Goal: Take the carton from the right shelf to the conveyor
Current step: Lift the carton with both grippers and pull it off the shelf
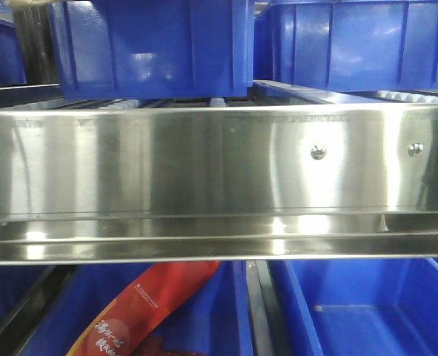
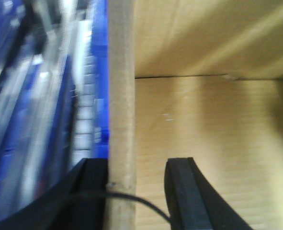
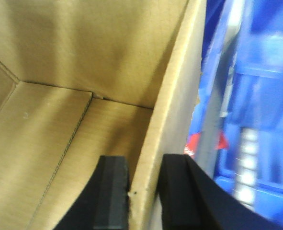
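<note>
At the carton's side walls, that's where both my pincers are. My right gripper [image 3: 145, 163] is closed down to about the thickness of the cardboard, with one black pad inside the carton [image 3: 60, 134] and one outside, both pressed against the wall's edge. My left gripper [image 2: 136, 165] straddles the opposite wall the same way, but it's wider. The outer finger [image 2: 93, 187] sits against the cardboard, while the inner pad [image 2: 182, 187] stands a little off it with a strip of box floor showing between, so it isn't clamping the wall. A thin black cable [image 2: 146, 208] loops across in front of it. Both wrist views look into the bare brown inside of the carton, flaps and folds and all. Blurry blue and steel runs just beside the outer walls, and I can't tell what the box is resting on. The front view gives none of that. It's filled by the right shelf [image 1: 204, 163], with its polished rail and two screw heads [image 1: 318, 151]. There are blue bins [image 1: 152, 44] above and below it, and a red packet [image 1: 144, 311] lying in the lower left one.
</note>
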`<move>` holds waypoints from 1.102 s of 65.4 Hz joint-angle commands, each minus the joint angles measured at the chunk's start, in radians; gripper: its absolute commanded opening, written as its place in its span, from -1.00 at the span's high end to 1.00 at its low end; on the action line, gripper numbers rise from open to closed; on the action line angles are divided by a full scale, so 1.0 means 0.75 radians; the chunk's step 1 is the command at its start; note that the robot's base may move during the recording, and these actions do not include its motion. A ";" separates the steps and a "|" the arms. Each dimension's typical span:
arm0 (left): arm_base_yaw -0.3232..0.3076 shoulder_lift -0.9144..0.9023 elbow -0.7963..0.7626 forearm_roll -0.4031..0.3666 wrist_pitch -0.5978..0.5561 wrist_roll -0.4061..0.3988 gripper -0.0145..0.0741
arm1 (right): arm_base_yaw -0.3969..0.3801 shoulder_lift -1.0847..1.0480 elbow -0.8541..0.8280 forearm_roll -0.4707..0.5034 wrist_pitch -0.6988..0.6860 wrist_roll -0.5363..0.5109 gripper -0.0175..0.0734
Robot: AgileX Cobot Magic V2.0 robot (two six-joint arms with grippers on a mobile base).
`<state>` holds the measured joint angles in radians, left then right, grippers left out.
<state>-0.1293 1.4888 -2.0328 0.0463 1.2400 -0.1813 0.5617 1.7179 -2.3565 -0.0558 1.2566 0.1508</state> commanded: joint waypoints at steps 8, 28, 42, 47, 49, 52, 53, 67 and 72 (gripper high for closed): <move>-0.151 -0.027 0.043 -0.013 -0.025 -0.021 0.71 | -0.004 -0.211 0.331 -0.098 -0.047 -0.042 0.74; -0.356 -0.058 0.203 0.039 -0.025 -0.087 0.71 | -0.004 -0.443 0.721 -0.138 -0.047 -0.042 0.74; -0.444 -0.133 0.306 0.050 -0.025 -0.123 0.71 | -0.004 -0.455 0.751 -0.138 -0.047 -0.042 0.74; -0.451 -0.159 0.312 0.052 -0.025 -0.122 0.71 | -0.004 -0.455 0.751 -0.138 -0.047 -0.042 0.74; -0.451 -0.166 0.312 0.052 -0.025 -0.122 0.71 | -0.004 -0.455 0.751 -0.138 -0.047 -0.042 0.74; -0.451 -0.171 0.312 0.061 -0.025 -0.122 0.71 | -0.004 -0.455 0.751 -0.138 -0.047 -0.042 0.74; -0.451 -0.171 0.312 0.064 -0.025 -0.124 0.71 | -0.004 -0.455 0.751 -0.138 -0.047 -0.042 0.74; -0.451 -0.171 0.312 0.094 -0.025 -0.124 0.71 | -0.004 -0.455 0.751 -0.138 -0.047 -0.042 0.74; -0.451 -0.171 0.312 0.094 -0.025 -0.124 0.71 | -0.004 -0.455 0.751 -0.138 -0.047 -0.042 0.74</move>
<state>-0.4482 1.3826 -1.7922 0.1801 1.2557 -0.3082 0.5617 1.3834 -1.7952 -0.1607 1.2773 0.1458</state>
